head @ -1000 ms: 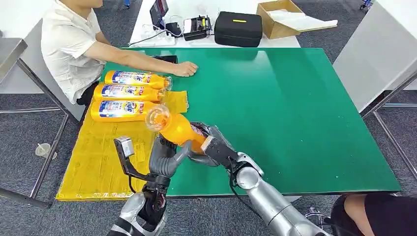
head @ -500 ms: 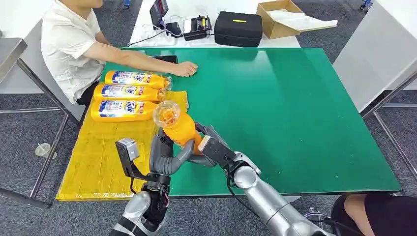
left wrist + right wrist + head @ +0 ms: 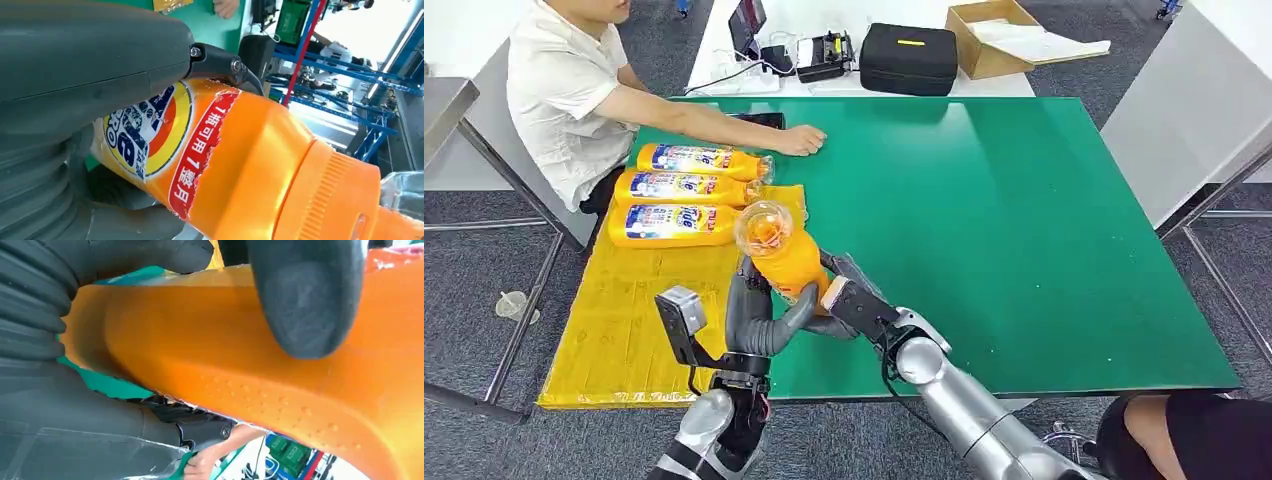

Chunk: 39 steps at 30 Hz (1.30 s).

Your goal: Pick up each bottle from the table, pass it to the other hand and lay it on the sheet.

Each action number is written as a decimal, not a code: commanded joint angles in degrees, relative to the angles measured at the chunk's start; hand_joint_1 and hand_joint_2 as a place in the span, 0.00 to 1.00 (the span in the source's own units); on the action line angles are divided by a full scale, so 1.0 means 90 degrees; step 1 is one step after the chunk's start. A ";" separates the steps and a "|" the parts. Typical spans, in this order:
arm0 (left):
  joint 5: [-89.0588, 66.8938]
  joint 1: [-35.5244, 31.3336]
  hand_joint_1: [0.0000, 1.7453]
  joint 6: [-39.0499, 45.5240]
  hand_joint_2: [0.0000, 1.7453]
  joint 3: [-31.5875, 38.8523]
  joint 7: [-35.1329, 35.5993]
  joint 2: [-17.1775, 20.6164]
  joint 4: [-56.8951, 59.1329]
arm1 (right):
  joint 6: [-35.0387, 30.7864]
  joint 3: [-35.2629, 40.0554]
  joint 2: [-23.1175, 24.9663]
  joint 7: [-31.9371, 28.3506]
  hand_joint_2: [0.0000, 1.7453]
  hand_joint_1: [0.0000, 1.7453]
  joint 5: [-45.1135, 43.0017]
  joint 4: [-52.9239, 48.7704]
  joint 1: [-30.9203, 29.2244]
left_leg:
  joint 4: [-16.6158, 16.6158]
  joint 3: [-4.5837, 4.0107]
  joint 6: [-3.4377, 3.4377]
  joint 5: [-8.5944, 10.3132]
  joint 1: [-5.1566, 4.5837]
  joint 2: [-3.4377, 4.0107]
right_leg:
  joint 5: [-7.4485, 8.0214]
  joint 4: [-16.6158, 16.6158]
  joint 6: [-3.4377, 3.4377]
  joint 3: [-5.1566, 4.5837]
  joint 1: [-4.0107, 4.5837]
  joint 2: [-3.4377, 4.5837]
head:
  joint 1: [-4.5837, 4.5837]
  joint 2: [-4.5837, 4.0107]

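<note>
Green surface (image 3: pixel 1024 230): left hand (image 3: pixel 759 310) & right hand (image 3: pixel 849 300) both grip 1 orange bottle (image 3: pixel 786 258) (cap end tilted up), beside yellow sheet (image 3: pixel 624 310).

Even, bright overhead light filled the head view, leaving a soft pale sheen across the far side of the green counter (image 3: pixel 1024 200) and only faint, short shadows under the things on it. In the left wrist view the background beyond the orange bottle (image 3: pixel 260 165) was blown out to white near the blue racking (image 3: pixel 350 75), and the bottle's plastic carried a glossy highlight. The right wrist view was so close that the dark fingertip (image 3: pixel 310 300) looked soft and blurred.
</note>
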 commanded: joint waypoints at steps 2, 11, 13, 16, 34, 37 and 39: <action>-0.0242 -0.0250 1.00 0.0209 1.00 0.0085 0.0005 0.0100 0.0025 | -0.0349 0.0167 0.0083 0.0071 1.00 0.00 -0.0088 -0.0020 0.0059 | 0.0002 0.0018 -0.0001 -0.0008 0.0004 0.0007 | -0.0007 0.0000 -0.0021 0.0018 0.0008 -0.0003 | 0.0000 0.0000; -0.0211 -0.0210 1.00 0.0255 1.00 0.0311 0.0190 0.0250 -0.0092 | -0.1723 -0.0341 0.0263 0.0197 1.00 0.00 0.0737 -0.0015 0.0316 | 0.0006 0.0034 -0.0001 -0.0016 0.0006 0.0012 | -0.0014 0.0003 -0.0033 0.0033 0.0012 -0.0003 | 0.0000 0.0000; -0.0254 -0.0157 1.00 0.0304 1.00 0.0443 0.0201 0.0310 -0.0154 | -0.2420 -0.0574 0.0301 0.0269 1.00 0.00 0.1179 -0.0075 0.0489 | 0.0014 0.0050 -0.0002 -0.0027 0.0010 0.0026 | -0.0021 0.0008 -0.0048 0.0048 0.0019 0.0004 | -0.0002 0.0000; -0.0296 -0.0085 1.00 0.0317 1.00 0.0516 0.0201 0.0374 -0.0230 | -0.2809 -0.0745 0.0281 0.0285 1.00 0.00 0.1373 -0.0175 0.0588 | -0.0003 0.0024 -0.0001 -0.0008 0.0004 0.0006 | -0.0007 -0.0005 -0.0022 0.0025 0.0008 -0.0005 | 0.0000 0.0000; -0.7502 -0.0380 1.00 0.2626 1.00 0.1030 0.1801 0.1358 0.0210 | -0.5707 -0.3841 0.0973 -0.1328 1.00 0.00 0.2190 -0.3078 0.2708 | -0.0004 0.0015 -0.0001 -0.0004 0.0001 -0.0008 | -0.0010 -0.0001 -0.0021 0.0014 0.0004 -0.0017 | 0.0000 0.0000; -0.8319 -0.0447 1.00 0.2259 1.00 0.1482 0.2079 0.1510 0.0509 | -0.5707 -0.4207 0.0909 -0.1508 1.00 0.00 0.1727 -0.3284 0.3025 | -0.0009 0.0019 -0.0001 -0.0002 0.0002 -0.0011 | -0.0009 -0.0007 -0.0019 0.0020 0.0004 -0.0019 | 0.0000 0.0000; -0.8551 -0.0492 1.00 0.1931 1.00 0.1567 0.2096 0.1550 0.0680 | -0.5707 -0.4330 0.0934 -0.1570 1.00 0.00 0.1591 -0.3347 0.3111 | -0.0007 0.0015 -0.0001 -0.0002 0.0001 -0.0005 | -0.0007 -0.0006 -0.0018 0.0014 0.0003 -0.0011 | 0.0000 0.0000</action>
